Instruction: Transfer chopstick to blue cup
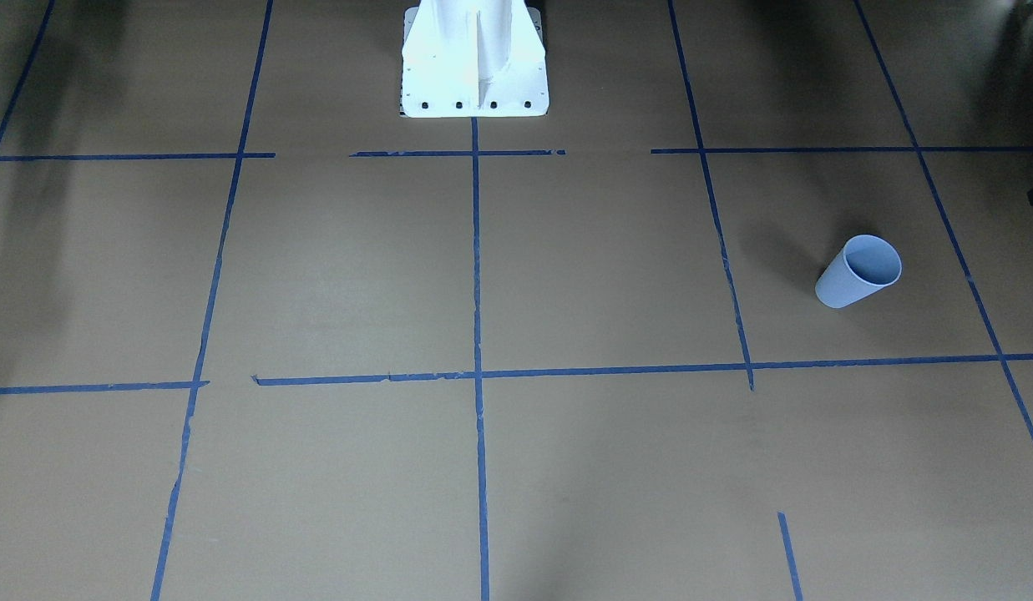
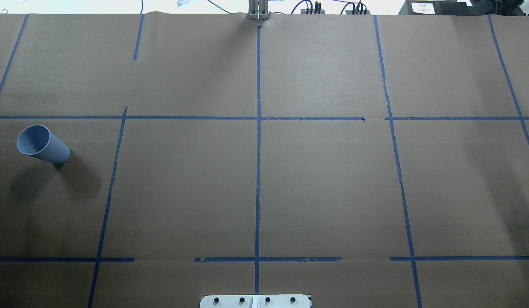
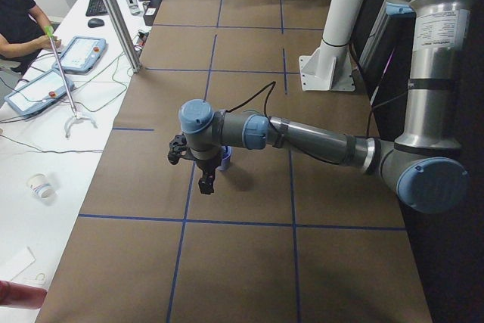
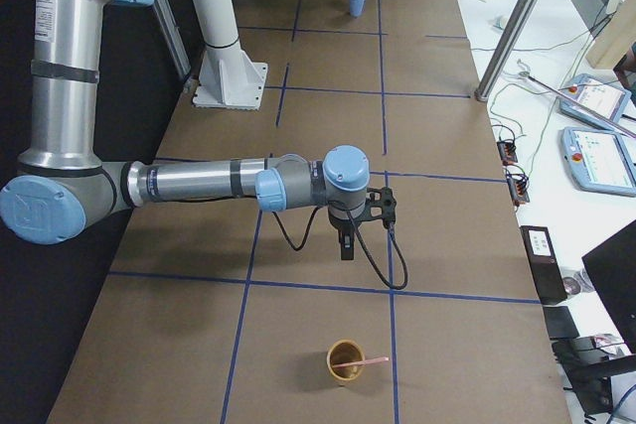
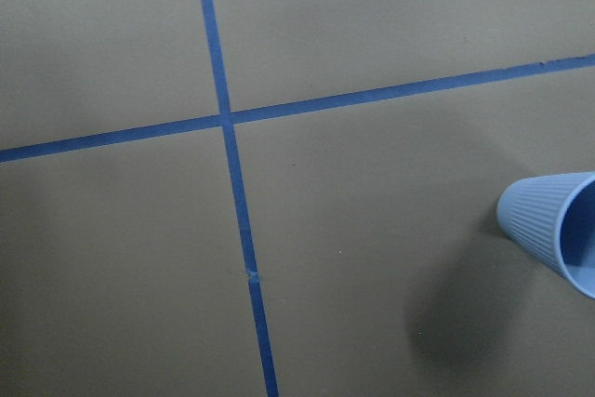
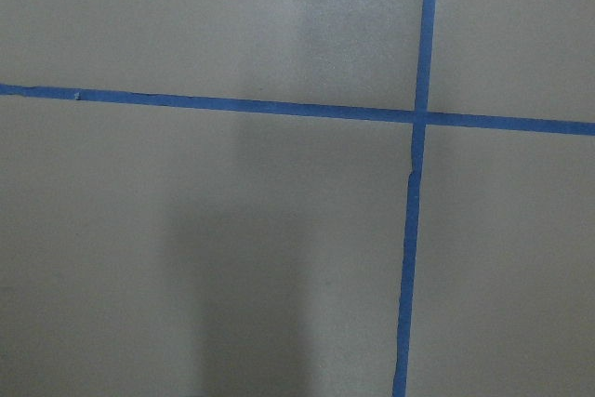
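Observation:
The blue cup (image 1: 858, 271) stands upright on the brown table, on my left side (image 2: 43, 144). It also shows in the left wrist view (image 5: 558, 230) and far off in the exterior right view (image 4: 356, 1). A pale-pink chopstick (image 4: 370, 360) leans in a small orange cup (image 4: 345, 356) at the table's right end. My left gripper (image 3: 206, 181) hangs above the table next to the blue cup (image 3: 225, 158). My right gripper (image 4: 345, 245) hangs above the table, short of the orange cup. Both grippers are open.
The white robot pedestal (image 1: 474, 75) stands at the table's robot-side edge. Blue tape lines divide the brown surface. Metal posts (image 4: 509, 27) (image 3: 113, 13) stand at the operators' edge. A side desk holds tablets (image 3: 79, 52) and cables. A person (image 3: 19, 20) sits there.

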